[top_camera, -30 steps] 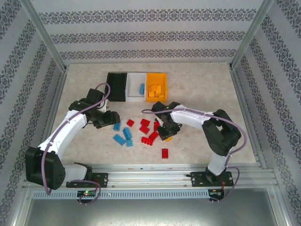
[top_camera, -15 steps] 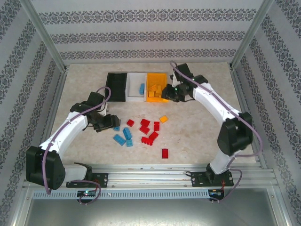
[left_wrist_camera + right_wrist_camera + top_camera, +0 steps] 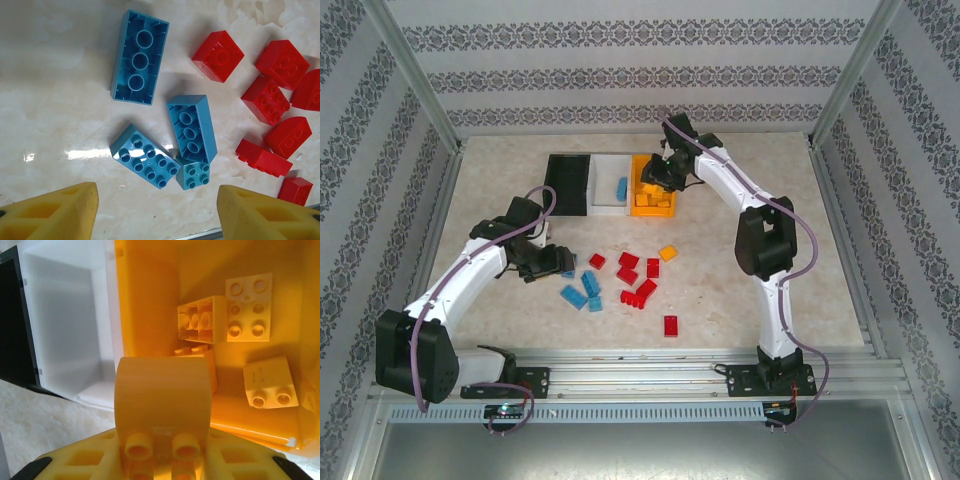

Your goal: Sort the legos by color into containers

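Marble-patterned tabletop, sorting underway: an orange-yellow brick sits clamped in your right gripper above the orange bin — centre it over the opening before letting go. Your left gripper hovers spread and empty over blue bricks — the held brick's bulk hides its contact faces.

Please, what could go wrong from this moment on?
1. The right gripper holds an orange-yellow brick close to the wall between the orange bin and the white bin. Released here, it might strike the rim or fall into the white one.
2. The left gripper stands open above blue bricks that touch one another. Closing may catch two or push neighbours away.
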Robot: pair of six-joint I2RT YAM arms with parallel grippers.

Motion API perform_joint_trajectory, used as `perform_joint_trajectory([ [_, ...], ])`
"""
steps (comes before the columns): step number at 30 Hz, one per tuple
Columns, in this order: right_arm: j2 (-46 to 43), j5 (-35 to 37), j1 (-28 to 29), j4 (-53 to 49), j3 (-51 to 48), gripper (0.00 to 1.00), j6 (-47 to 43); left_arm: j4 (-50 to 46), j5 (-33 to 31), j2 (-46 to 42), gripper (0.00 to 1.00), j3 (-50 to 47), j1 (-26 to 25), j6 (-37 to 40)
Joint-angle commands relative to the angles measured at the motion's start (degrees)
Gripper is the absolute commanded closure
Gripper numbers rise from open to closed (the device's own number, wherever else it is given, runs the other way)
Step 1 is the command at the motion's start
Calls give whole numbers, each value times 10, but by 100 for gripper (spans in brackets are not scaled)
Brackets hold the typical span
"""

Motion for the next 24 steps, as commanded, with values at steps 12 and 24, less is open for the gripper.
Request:
perform_joint_trajectory([
  [12,10,-2,-1,-35,39,43,-1,17,-2,65,36,19,2,11],
  [24,-181,24,32,-9,-133,43,-3,46,-36,200,38,71,1,71],
])
